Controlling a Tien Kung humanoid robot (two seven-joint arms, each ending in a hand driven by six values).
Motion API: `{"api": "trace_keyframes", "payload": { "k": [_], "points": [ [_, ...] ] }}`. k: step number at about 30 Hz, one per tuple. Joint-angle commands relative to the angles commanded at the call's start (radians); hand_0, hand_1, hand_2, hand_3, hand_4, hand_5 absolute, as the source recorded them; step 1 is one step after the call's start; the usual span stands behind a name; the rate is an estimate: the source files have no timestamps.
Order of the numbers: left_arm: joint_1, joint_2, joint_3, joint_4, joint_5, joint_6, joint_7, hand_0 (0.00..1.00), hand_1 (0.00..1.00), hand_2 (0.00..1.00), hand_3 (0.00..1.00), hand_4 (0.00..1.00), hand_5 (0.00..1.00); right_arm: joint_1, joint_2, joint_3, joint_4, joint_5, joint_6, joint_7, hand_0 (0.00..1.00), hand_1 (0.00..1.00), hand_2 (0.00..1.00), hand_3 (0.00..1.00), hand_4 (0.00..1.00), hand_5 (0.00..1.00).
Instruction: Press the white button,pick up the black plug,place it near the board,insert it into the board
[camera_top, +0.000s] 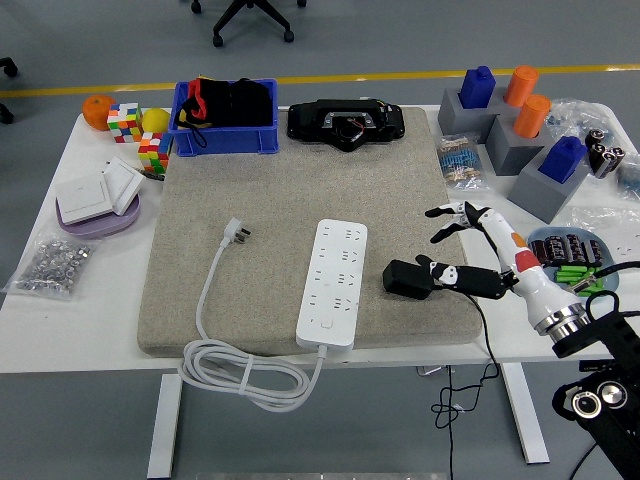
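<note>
A white power strip (333, 283) lies on the grey felt mat (260, 200), its white button (328, 322) near the front end and its white cord (212, 300) looping off the table's near edge. The black plug (407, 278) is held above the mat right of the strip, with its black cable (484, 335) hanging over the table edge. My right hand (445, 250) reaches in from the lower right. Its upper fingers (448, 213) are spread above the mat, and its lower digits are closed around the plug's right end. The left arm is out of sight.
A blue bin (266, 142) of black items and a black device (345, 122) sit at the mat's far edge. Grey blocks holding blue and orange pegs (520, 125) stand at the back right. A tray of batteries (575, 262) lies close behind my hand. Cubes, fruit and switches (100, 190) fill the left side.
</note>
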Motion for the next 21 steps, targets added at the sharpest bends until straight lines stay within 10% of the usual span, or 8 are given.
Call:
{"api": "trace_keyframes", "payload": {
  "k": [4,5,21],
  "points": [
    [0.0,0.001,-0.002,0.0,0.001,0.0,0.0,0.773,0.709,0.665,0.734,0.648,0.539,0.024,-0.009,-0.055,-0.006,0.005,0.011,-0.012,0.159,0.068,0.153,0.62,0.23,0.002],
    [0.0,0.001,-0.001,0.0,0.002,0.0,0.001,0.773,0.709,0.665,0.734,0.648,0.54,0.034,-0.012,-0.073,-0.007,0.008,0.016,-0.018,0.002,0.002,0.056,0.599,0.35,0.002],
    [-0.002,0.003,-0.001,0.0,-0.001,0.0,0.002,0.774,0.709,0.665,0.734,0.649,0.54,0.127,-0.014,-0.215,-0.032,0.005,0.143,-0.144,0.002,0.002,0.041,0.609,0.293,0.002]
  ]
}}
